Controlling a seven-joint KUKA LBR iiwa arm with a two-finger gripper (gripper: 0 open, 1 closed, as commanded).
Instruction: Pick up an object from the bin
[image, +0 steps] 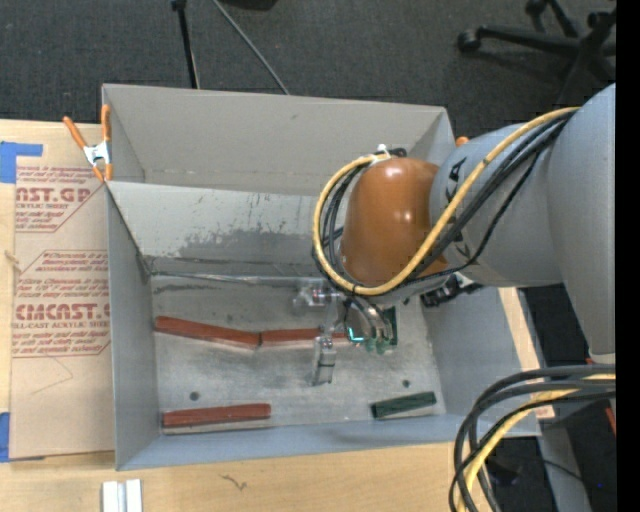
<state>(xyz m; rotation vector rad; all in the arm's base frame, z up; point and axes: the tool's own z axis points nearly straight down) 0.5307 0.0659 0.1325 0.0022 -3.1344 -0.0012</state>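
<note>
Hanging over the middle red-brown stick (288, 339), claw (320, 335) spread.

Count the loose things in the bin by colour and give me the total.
Red-brown sticks: 3
Dark green block: 1
Total: 4

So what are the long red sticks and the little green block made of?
The red-brown sticks look like matte plastic or painted wood: flat colour, no shine. The dark green block looks the same, dull and hard-edged. I can't tell for sure.
</note>
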